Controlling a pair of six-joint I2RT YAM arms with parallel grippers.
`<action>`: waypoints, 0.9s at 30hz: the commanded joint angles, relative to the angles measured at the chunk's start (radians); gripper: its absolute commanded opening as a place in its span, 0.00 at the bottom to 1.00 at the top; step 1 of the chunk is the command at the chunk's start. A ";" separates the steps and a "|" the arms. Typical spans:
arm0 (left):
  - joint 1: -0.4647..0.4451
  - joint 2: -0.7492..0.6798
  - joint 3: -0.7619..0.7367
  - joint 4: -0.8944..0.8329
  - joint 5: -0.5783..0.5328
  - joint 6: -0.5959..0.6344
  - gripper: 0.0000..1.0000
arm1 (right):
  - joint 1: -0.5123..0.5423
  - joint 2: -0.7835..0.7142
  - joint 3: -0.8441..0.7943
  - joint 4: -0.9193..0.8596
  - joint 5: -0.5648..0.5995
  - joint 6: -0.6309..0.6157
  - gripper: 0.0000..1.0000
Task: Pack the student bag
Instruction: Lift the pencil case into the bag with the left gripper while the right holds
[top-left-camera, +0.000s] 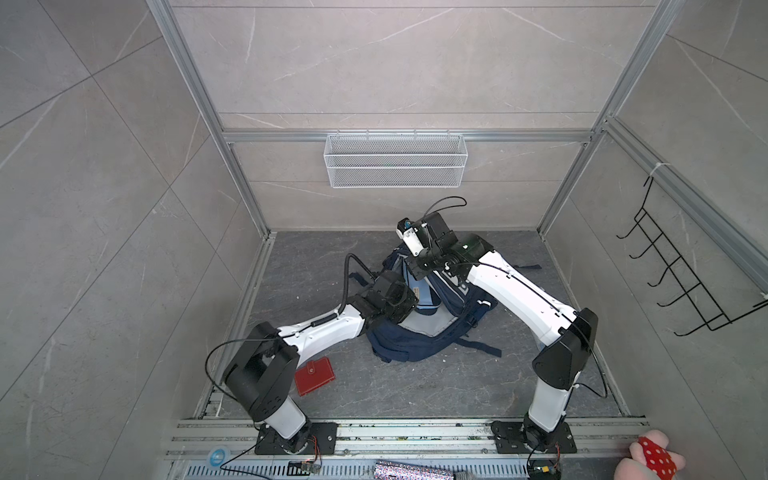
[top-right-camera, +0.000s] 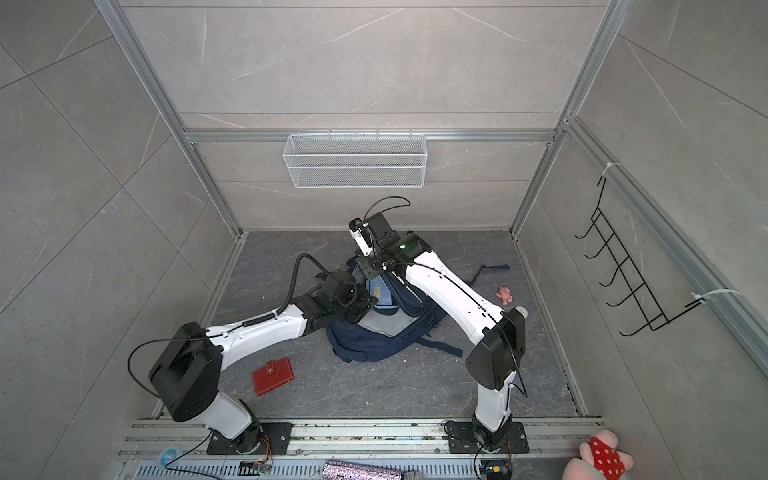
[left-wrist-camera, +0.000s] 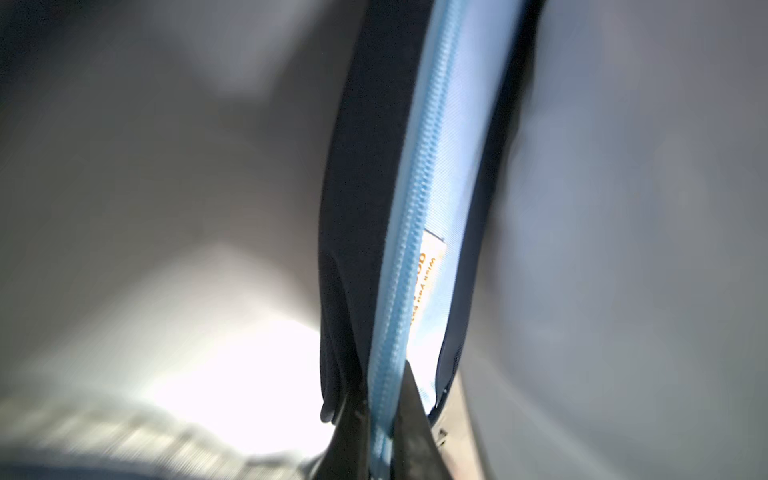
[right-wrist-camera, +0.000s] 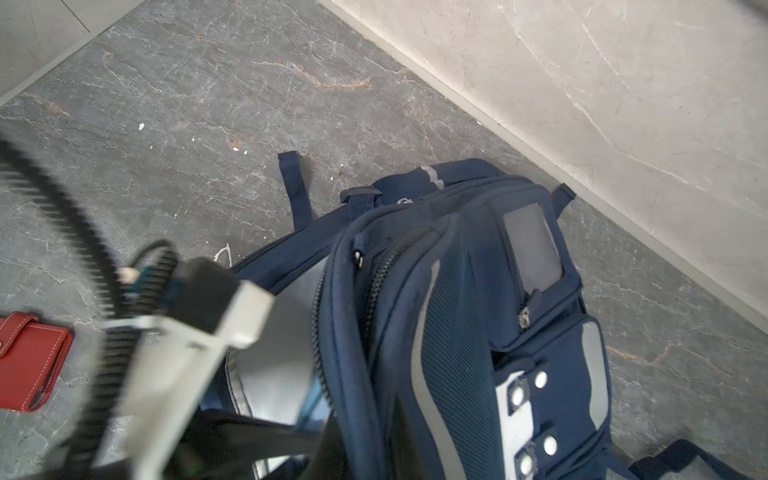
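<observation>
Left wrist view: the left gripper (left-wrist-camera: 380, 419) is pressed together on the zip edge of a light-blue pencil case (left-wrist-camera: 440, 199). The zip runs straight away from the fingertips, so the case's long axis points onward, into the student bag (top-left-camera: 401, 349).

In both top views the bag lies mid-floor between the arms, its mouth gaping toward the left arm (top-left-camera: 324, 328), with the case partly inside that mouth. The left arm is the nearer to the cavity.

Over the bag's far end is the right gripper (top-left-camera: 417, 269), fingertips hidden. I judge it clamped shut on the raised front panel, propping the mouth wide.

The coming push likely runs along the case's axis, deeper in. The bag's zip rim is the probable snag.

Around:
- a red wallet (top-left-camera: 314, 376) beside the left arm, well apart from the bag
- a small pink toy (top-right-camera: 504, 295) beyond the right arm (top-left-camera: 519, 291)
- a wire basket (top-left-camera: 395, 160) on the back wall, out of the way
</observation>
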 joint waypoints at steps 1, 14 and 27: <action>-0.020 0.058 0.053 0.284 -0.067 -0.042 0.00 | 0.022 -0.072 0.003 0.067 -0.031 0.047 0.00; -0.095 0.325 0.070 0.806 0.005 -0.014 0.02 | 0.020 -0.079 -0.026 0.114 -0.070 0.085 0.00; -0.115 0.463 0.204 0.907 0.053 0.018 0.41 | 0.025 -0.100 -0.057 0.121 -0.078 0.105 0.00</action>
